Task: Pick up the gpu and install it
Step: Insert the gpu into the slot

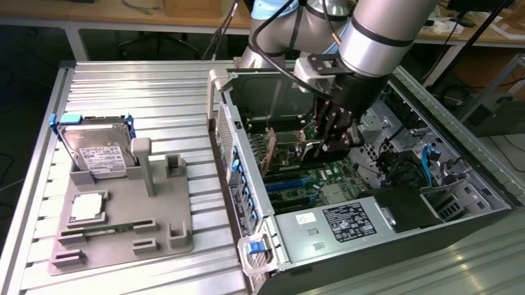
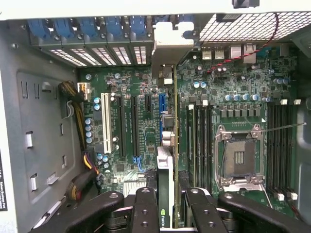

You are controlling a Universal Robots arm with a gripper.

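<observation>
My jaws [image 2: 167, 206] are clamped on the gpu [image 2: 166, 145], which I see edge-on in the wrist view: a thin card running away from the fingers [image 2: 146, 208] toward the rear of the case, its metal bracket [image 2: 170, 48] up near the row of blue slot latches [image 2: 97, 26]. In the exterior view the gripper [image 1: 335, 144] hangs inside the open computer case [image 1: 459, 178], low over the motherboard [image 2: 136, 121], so I judge the card is at or just above its slot, next to the blue connector [image 2: 162, 104]; I cannot tell whether its edge has entered yet. The main risk from here is misalignment: if the card sits slightly askew in my grip, pushing down would jam its edge on the slot wall or flex the board. The bracket could also catch on the rear frame rather than slide into its opening. The memory slots [image 2: 199, 141] and the open CPU socket [image 2: 240, 155] lie close beside the card, and a sideways slip could scrape them. Out on the tabletop [image 1: 139, 86], the hard drive [image 1: 97, 150] in its grey holder [image 1: 123, 233] is well clear.
</observation>
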